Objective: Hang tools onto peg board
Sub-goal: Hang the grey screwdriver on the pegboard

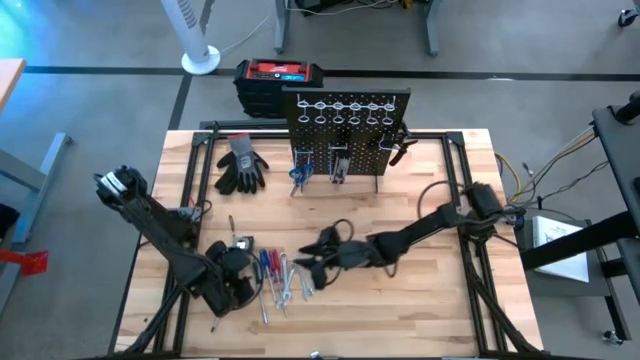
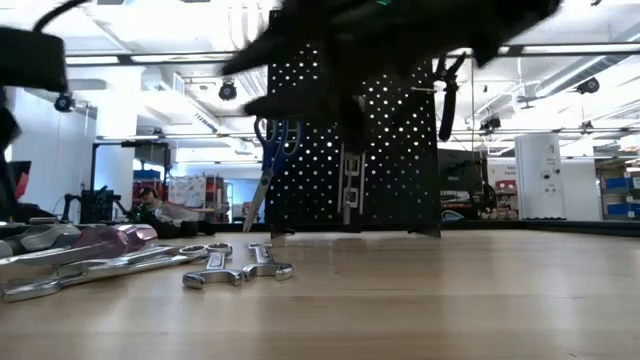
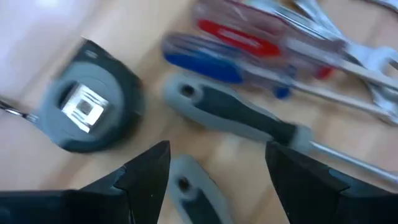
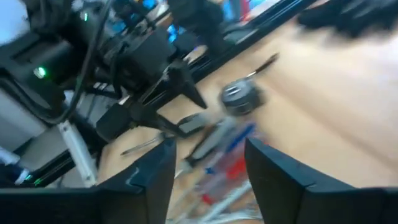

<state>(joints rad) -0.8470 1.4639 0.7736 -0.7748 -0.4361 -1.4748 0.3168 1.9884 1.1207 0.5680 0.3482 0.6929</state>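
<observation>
Both arms are at the pick-up step, over the loose tools on the pale wooden counter. The left tool, jaws spread and empty, hovers over two grey-handled screwdrivers beside a round grey tape measure. The right tool is also spread and empty, above the red- and blue-handled screwdrivers and silver wrenches. Next, I judge, the left tool must descend and close on one handle. The black perforated peg board stands upright at the far edge, with blue-handled scissors already hanging on it.

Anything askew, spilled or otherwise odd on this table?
Nothing is spilled or broken. The oddest thing is the pair of work gloves lying on the table beside the peg board, not part of the loose tools heaped near the left tool. Scissors already hang askew.
</observation>
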